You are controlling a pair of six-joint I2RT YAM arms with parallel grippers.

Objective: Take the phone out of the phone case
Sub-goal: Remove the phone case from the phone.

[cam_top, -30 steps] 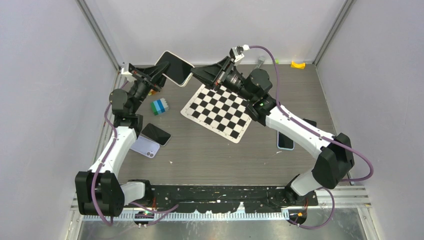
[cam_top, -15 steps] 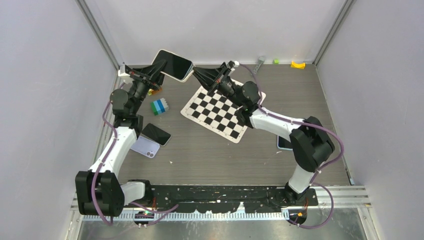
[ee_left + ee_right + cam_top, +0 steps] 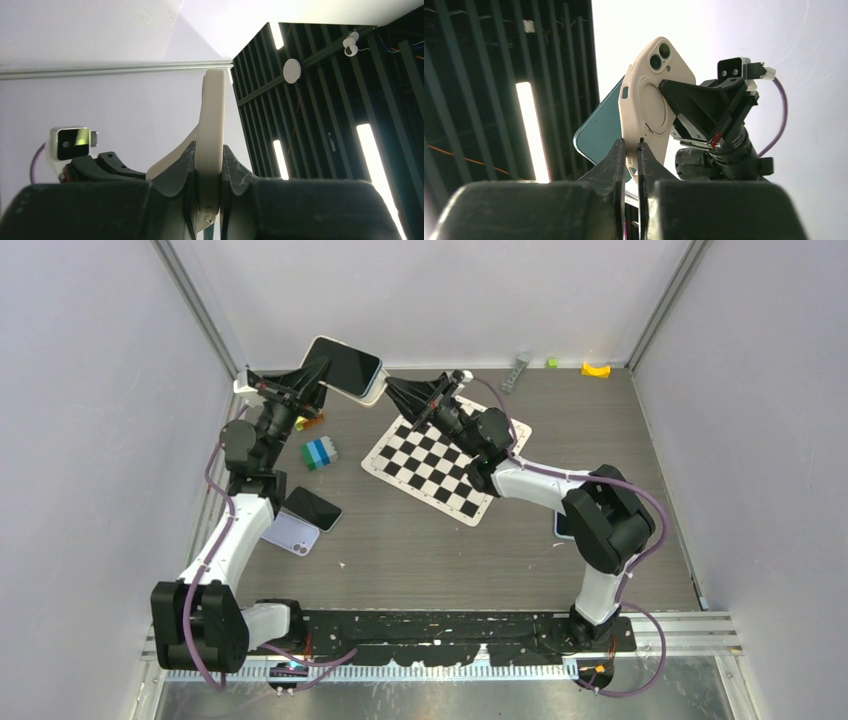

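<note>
Top external view: the phone [image 3: 345,366] in its case [image 3: 651,107] is held in the air over the far-left corner of the bench, screen up, between your two arms. The left gripper [image 3: 318,382] is clamped across the far-left end. In the left wrist view its fingers [image 3: 185,170] squeeze the pale slab edge-on. The right gripper [image 3: 392,387] is closed on the thin lip of the case at the opposite end.

In the right wrist view the blue back of the phone shows beside the beige shell, so I judge that side has begun to come free.

To do this step well:
- Roll the pinched lip away from the phone rather than pulling straight out, since a straight pull would only drag on the left grip.
- Hold the left arm steady as the anchor. It appears to press phone and shell together, so expect only the free end to release.
- Go slowly, because a sudden pop could drop the phone onto the bench.

No brand, label or writing can be read on either one.
</note>
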